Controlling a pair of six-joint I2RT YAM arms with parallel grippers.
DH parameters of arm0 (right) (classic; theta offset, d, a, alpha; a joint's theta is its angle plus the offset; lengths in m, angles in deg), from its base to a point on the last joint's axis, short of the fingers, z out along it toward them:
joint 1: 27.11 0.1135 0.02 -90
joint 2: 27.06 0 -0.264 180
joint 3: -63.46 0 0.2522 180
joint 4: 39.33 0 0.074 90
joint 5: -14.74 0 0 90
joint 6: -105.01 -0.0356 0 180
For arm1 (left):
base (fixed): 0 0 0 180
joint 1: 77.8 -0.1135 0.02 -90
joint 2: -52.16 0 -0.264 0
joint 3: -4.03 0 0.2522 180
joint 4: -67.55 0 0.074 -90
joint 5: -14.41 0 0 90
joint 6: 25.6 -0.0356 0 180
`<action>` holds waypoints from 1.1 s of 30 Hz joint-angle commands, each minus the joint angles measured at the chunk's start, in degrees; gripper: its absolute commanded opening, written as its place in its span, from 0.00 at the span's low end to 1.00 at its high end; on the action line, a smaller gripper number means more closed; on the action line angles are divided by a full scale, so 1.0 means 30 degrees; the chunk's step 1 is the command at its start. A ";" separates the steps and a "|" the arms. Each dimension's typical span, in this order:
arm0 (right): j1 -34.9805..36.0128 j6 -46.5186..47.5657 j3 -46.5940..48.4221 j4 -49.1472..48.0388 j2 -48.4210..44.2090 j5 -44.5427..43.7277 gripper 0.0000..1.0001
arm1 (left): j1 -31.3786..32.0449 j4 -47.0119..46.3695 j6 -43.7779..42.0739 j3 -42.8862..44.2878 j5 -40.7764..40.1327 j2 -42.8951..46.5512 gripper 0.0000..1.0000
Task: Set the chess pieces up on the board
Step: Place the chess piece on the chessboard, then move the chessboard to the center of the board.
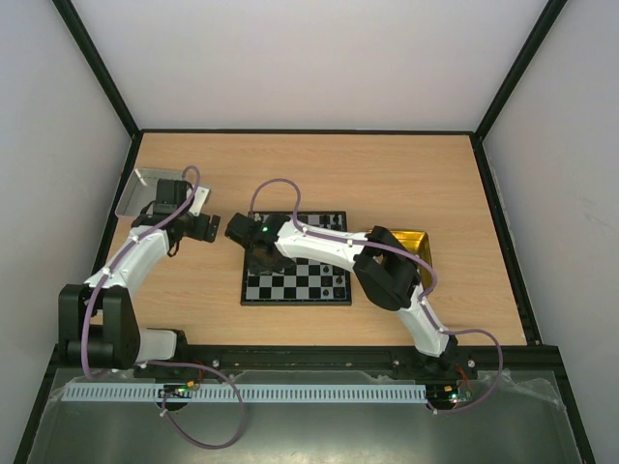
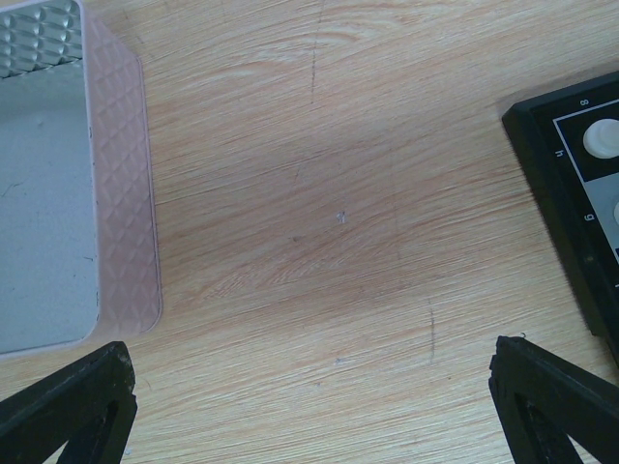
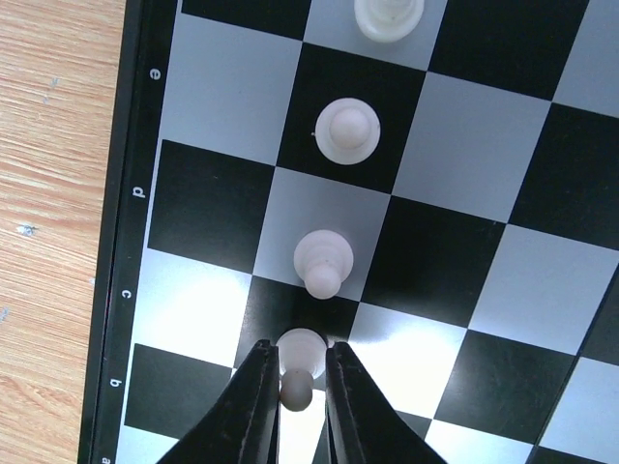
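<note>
The board (image 1: 319,285) lies mid-table, with white chess pieces on it. In the right wrist view my right gripper (image 3: 295,362) is over the board's (image 3: 215,85) left columns. Its fingers are closed narrowly around a white pawn (image 3: 298,379) standing on a black square in row c. Two more white pawns (image 3: 346,130) (image 3: 322,261) stand in line beyond it, and another white piece (image 3: 387,17) sits at the top edge. My left gripper (image 2: 309,350) is wide open and empty above bare wood, left of the board's corner (image 2: 556,159). In the top view the left gripper (image 1: 198,228) is left of the right gripper (image 1: 257,253).
A pale pink plastic tray (image 1: 143,184) stands at the far left; its rim (image 2: 124,193) is just left of my left gripper. A shiny yellow tray (image 1: 416,240) sits right of the board, partly hidden by the right arm. A white piece (image 2: 602,138) shows on the board's edge.
</note>
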 commanded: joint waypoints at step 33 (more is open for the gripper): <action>-0.8608 -0.1324 -1.1915 0.1579 -1.5452 -0.3594 0.19 | 0.2711 0.1970 -0.1889 0.0147 -0.0288 -0.2337 0.40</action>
